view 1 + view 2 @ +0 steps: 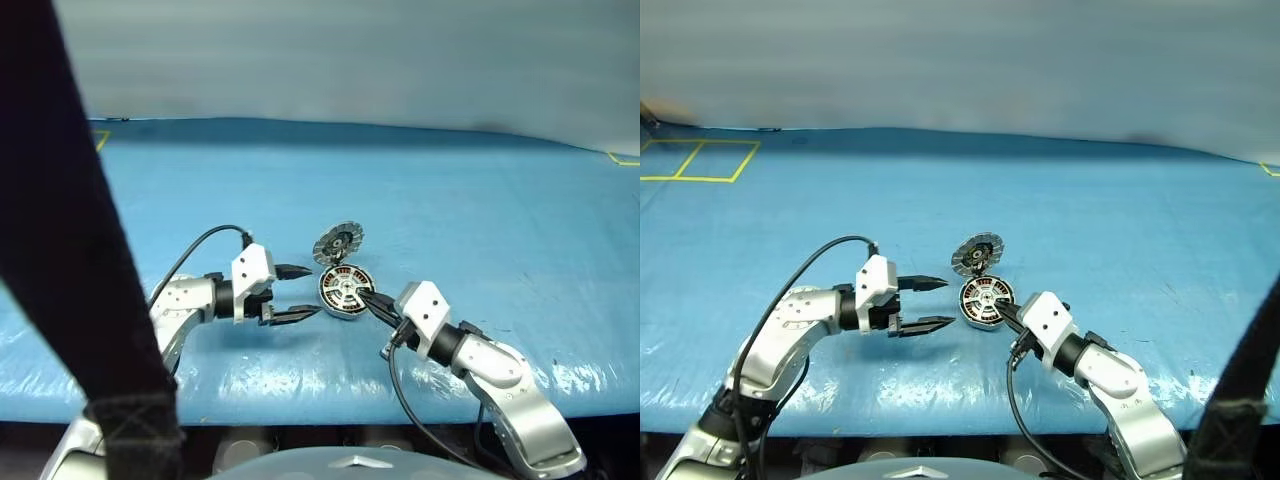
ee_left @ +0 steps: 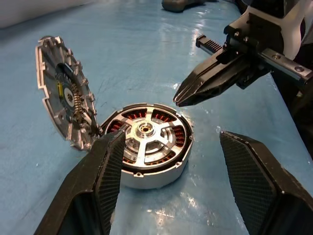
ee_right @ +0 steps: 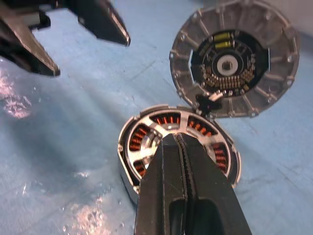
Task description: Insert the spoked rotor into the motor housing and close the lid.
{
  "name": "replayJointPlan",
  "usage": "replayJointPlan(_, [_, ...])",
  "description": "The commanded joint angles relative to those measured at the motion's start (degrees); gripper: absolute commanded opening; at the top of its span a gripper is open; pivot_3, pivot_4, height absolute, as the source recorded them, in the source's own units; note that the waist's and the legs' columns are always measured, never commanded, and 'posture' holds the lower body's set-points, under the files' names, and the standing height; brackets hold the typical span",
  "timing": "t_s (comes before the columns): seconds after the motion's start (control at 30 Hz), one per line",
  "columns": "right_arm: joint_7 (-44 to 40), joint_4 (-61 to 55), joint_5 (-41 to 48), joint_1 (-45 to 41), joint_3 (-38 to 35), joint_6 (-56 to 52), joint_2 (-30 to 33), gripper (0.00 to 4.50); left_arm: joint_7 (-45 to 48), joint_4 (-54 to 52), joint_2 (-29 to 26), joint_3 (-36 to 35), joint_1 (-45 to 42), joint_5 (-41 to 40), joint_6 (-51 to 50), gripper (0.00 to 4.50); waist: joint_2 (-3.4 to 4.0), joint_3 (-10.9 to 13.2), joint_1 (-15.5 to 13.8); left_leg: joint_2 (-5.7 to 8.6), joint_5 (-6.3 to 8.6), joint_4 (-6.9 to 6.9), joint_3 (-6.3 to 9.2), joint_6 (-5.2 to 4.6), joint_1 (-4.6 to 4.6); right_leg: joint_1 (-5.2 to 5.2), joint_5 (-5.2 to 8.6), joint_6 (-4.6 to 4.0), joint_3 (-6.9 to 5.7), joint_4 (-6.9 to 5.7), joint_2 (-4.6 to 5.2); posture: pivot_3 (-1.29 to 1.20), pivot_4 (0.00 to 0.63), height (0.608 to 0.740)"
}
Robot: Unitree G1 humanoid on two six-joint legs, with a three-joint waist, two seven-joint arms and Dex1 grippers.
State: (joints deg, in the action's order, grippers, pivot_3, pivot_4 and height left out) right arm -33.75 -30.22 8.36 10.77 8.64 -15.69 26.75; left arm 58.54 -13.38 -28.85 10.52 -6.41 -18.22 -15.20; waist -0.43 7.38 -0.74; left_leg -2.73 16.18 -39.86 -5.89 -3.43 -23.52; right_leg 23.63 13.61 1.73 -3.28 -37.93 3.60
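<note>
The motor housing (image 1: 346, 290) lies flat on the blue table, its copper windings showing between silver spokes. The spoked rotor (image 2: 146, 147) sits inside it, hub up. The lid (image 1: 338, 243) stands tilted open on the housing's far edge, its ribbed face with the dark centre (image 3: 230, 63) turned toward the housing. My left gripper (image 1: 312, 291) is open just left of the housing, with nothing between its fingers (image 2: 102, 181). My right gripper (image 1: 366, 298) is shut and empty, its tip over the housing's right rim; whether it touches I cannot tell.
The blue cover (image 1: 480, 220) spreads wide around the motor. Yellow tape marks (image 1: 700, 160) lie at the far left. A dark strap (image 1: 70, 220) hangs close to the camera on the left. Cables run from both wrists near the table's front edge.
</note>
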Motion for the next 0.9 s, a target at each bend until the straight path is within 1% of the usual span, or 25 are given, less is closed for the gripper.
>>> replayJointPlan(0.03, [0.5,4.3,0.2,-4.7,0.7,1.2,-2.2,0.00,-1.7,0.5,2.0,-1.6,2.4,-1.0,4.1,3.28,-0.01,0.0,0.0,0.00,0.00,0.00,0.00,0.00,0.01,-0.01,0.00,-0.01,-0.02,0.01,-0.01,0.00,0.150,0.740])
replayJointPlan(0.17, [0.9,11.4,-0.4,-9.1,0.8,2.8,-4.4,0.00,-3.7,-0.2,3.3,-0.4,4.3,0.2,5.5,3.28,-0.02,0.0,-0.2,0.02,0.01,-0.02,0.00,-0.02,0.01,-0.03,-0.01,-0.01,-0.06,0.00,0.01,0.00,0.150,0.740])
replayJointPlan(0.27, [0.2,14.4,0.3,-10.7,0.6,3.4,-5.1,0.00,-4.7,-2.2,4.1,-0.1,5.3,-1.0,4.5,3.28,-0.01,0.0,-0.1,0.03,-0.01,-0.01,-0.01,0.01,-0.02,-0.02,-0.02,-0.02,-0.03,0.01,0.02,0.00,0.150,0.740])
replayJointPlan(0.4, [-1.0,16.0,-0.7,-10.8,1.1,3.5,-3.8,0.00,-5.7,-3.0,3.9,-0.3,6.0,-0.9,4.4,3.28,0.01,0.0,0.0,0.03,-0.07,0.01,-0.02,0.12,-0.04,0.01,-0.02,0.00,-0.04,0.02,0.01,0.00,0.150,0.740])
replayJointPlan(0.6, [-2.7,20.3,-5.9,-9.6,6.9,3.9,-1.8,0.00,-6.8,-3.3,3.8,-0.5,6.3,-1.7,3.2,3.28,0.02,0.0,0.1,0.02,0.02,0.02,-0.02,-0.04,0.05,-0.07,-0.01,-0.01,-0.05,0.01,0.01,0.00,0.150,0.740])
replayJointPlan(0.67, [-2.2,22.5,-9.5,-10.1,9.3,5.0,-1.1,0.00,-7.3,-3.2,3.9,-0.6,6.3,-1.8,2.8,3.28,0.02,0.0,0.3,-0.01,0.04,0.02,-0.02,-0.06,0.14,-0.14,0.00,-0.03,-0.05,0.01,-0.01,0.00,0.150,0.740])
replayJointPlan(0.73, [-0.7,24.9,-11.6,-10.5,10.2,5.6,-1.9,0.00,-8.0,-3.2,3.7,-0.4,6.1,-0.9,3.1,3.28,-0.04,0.0,0.7,-0.03,0.03,0.06,-0.02,-0.04,0.29,-0.19,0.02,-0.04,-0.04,0.01,-0.03,0.00,0.150,0.740])
replayJointPlan(0.8, [-0.2,26.7,-14.2,-10.9,11.6,6.9,-1.4,0.00,-8.2,-3.0,3.3,-0.2,5.9,-0.3,3.3,3.28,-0.16,-0.1,1.1,-0.05,0.03,0.22,-0.04,-0.01,0.68,-0.30,0.13,0.00,-0.03,0.03,-0.03,0.00,0.150,0.740])
replayJointPlan(0.9, [1.2,27.2,-15.0,-10.8,11.1,7.9,-2.0,0.00,-8.2,-2.7,3.4,-0.1,5.7,-0.7,3.2,3.28,-0.20,-0.2,1.4,-0.12,0.00,0.31,-0.06,0.08,0.95,-0.46,0.24,0.09,-0.02,0.03,-0.01,0.00,0.150,0.740])
